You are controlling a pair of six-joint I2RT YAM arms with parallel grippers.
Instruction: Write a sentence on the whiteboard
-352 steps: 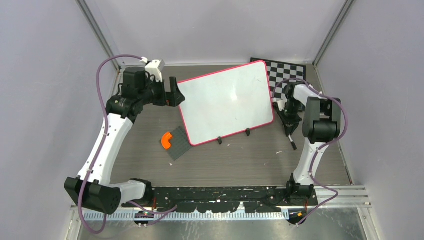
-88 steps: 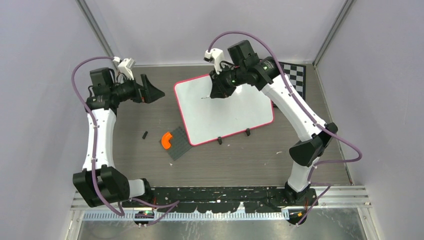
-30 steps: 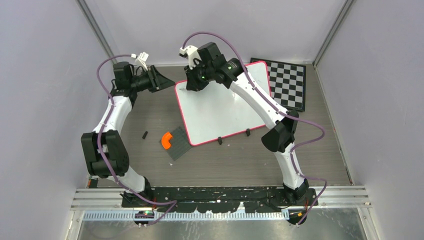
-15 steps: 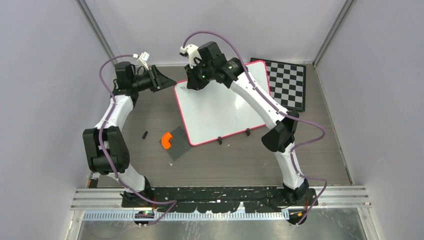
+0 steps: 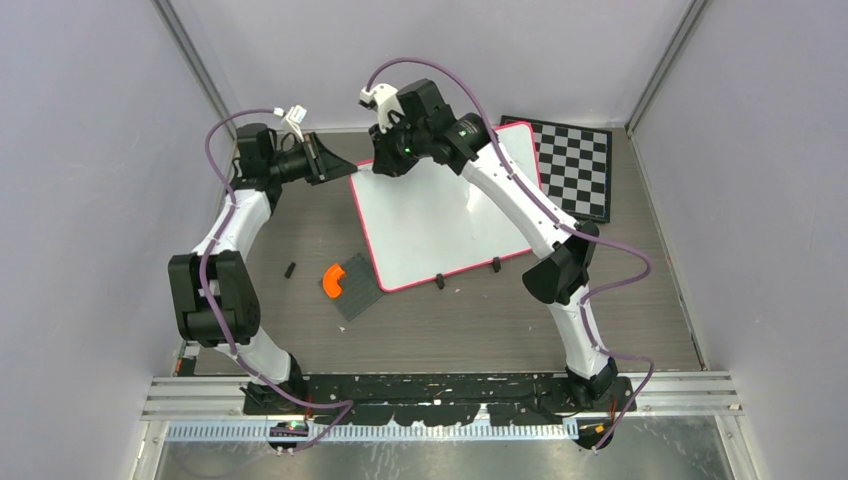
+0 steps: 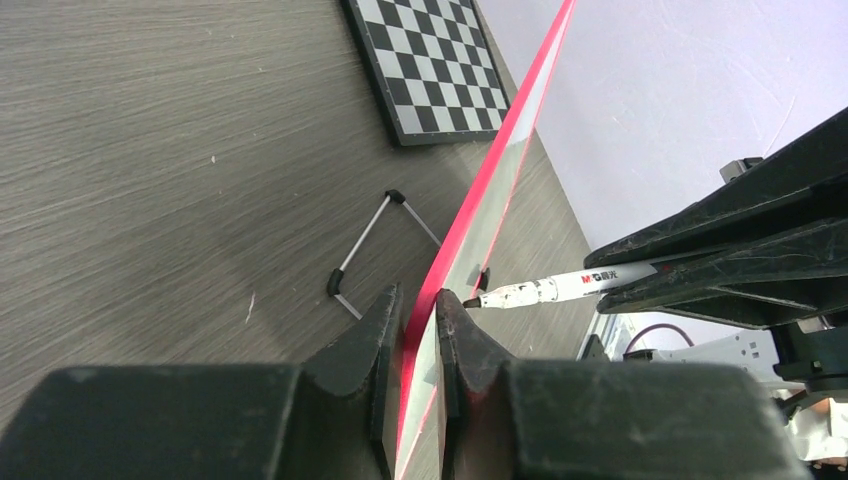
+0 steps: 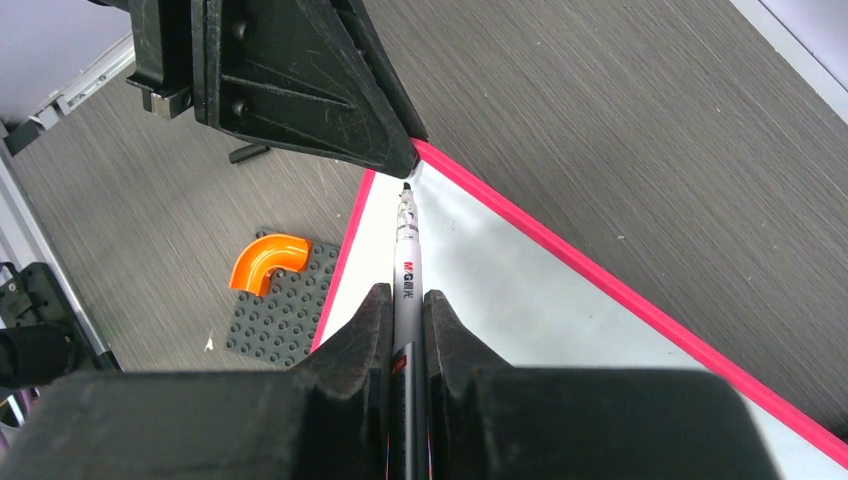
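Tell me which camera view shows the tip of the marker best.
The right wrist view. There the marker runs straight out from the right gripper, and its dark tip is sharp at the whiteboard corner. The left wrist view shows the tip smaller, from the side. In the top view the right gripper hides it.

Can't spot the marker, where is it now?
In the top view, the marker is in the right tool, its tip at the whiteboard's far left corner beside the left tool.

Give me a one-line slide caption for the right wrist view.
Right hand holds the marker, tip at the whiteboard corner that the left hand pinches; no writing visible.
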